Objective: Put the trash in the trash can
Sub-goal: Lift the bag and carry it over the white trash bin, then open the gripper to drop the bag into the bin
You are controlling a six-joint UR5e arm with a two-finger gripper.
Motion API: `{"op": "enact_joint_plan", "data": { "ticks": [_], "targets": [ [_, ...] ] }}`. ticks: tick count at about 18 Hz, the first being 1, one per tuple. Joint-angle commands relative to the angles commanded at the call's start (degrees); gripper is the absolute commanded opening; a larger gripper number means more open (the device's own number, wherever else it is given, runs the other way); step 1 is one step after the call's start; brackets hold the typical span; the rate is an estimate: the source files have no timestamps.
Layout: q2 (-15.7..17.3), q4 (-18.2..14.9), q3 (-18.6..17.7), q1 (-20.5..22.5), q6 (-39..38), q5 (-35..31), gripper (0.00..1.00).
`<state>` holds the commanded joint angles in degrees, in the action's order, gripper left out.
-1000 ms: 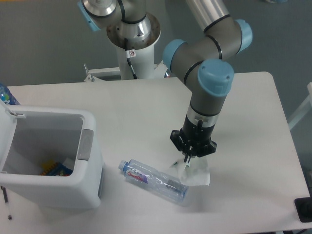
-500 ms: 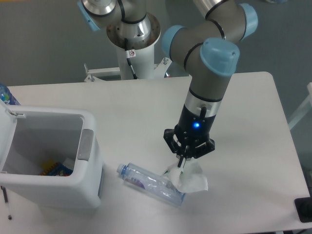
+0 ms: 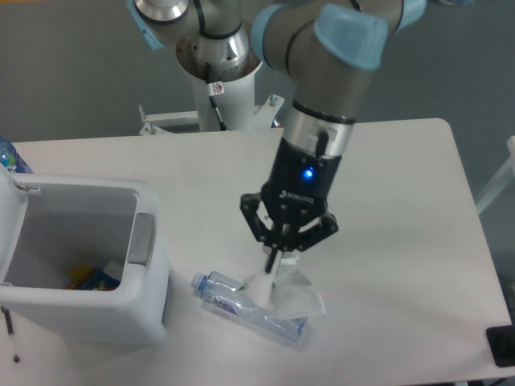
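Fingers (image 3: 276, 259) pinch wrapper (image 3: 291, 291) over crushed bottle (image 3: 249, 310); open trash can (image 3: 145, 241) at left.

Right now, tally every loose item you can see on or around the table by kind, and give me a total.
Crumpled white wrapper, pinched in the gripper: 1
Plastic bottles: 2 (clear crushed bottle on the table, blue bottle at the left edge)
White trash can, lid open: 1
Colourful item inside the can, kind unclear: 1
Total: 5

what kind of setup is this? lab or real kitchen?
Most likely a robotics lab, not a kitchen: a pedestal-mounted arm at a plain white table, grey backdrop, and staged trash beside a trash can.
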<state>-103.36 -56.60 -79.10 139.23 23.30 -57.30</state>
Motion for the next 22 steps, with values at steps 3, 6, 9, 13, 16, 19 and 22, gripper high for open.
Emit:
{"op": "enact_joint_plan", "data": {
  "ticks": [3, 6, 9, 13, 16, 19, 22],
  "targets": [
    [2.5, -0.1, -0.4, -2.2, -3.2, -0.5, 0.03],
    [4.7, 0.0, -0.4, -5.5, -5.6, -0.7, 0.03],
    [6.2, 0.0, -0.5, -8.8, -7.3, -0.8, 0.05],
    [6.3, 0.1, -1.1, -11.8, -7.4, -0.8, 0.07],
    [6.2, 0.1, -2.4, -12.8, -7.2, -0.7, 0.15],
    [5.7, 0.4, -3.9, -13.1, -6.7, -0.4, 0.34],
    [4.2, 0.7, -3.9, -13.3, -6.5, -0.2, 0.85]
  ]
}}
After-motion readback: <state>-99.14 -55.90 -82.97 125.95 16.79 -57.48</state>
